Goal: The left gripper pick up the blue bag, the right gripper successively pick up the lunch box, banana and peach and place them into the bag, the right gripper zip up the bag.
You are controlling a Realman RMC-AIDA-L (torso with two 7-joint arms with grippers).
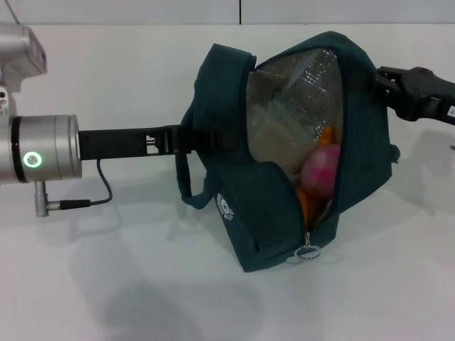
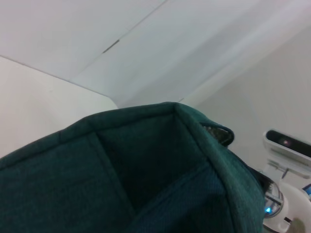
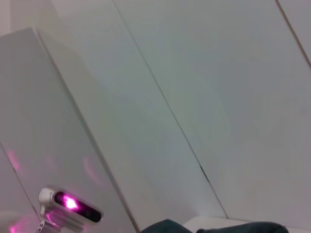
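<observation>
Left claw [image 1: 186, 139] clamped on blue bag [image 1: 270, 234], held open above desk [image 1: 106, 284]. Peach [image 1: 321, 170] and banana [image 1: 307, 202] inside. Right claw [image 1: 380, 84] at bag's far rim; gripping it.

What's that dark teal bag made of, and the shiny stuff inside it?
The dark teal-blue fabric cooler bag looks like matte woven cloth: visible weave, stitched seams, soft folds. Its crinkled silver lining appears to be reflective foil or metallised plastic, judging by its wrinkles and glints. The round zip pull looks metallic.
</observation>
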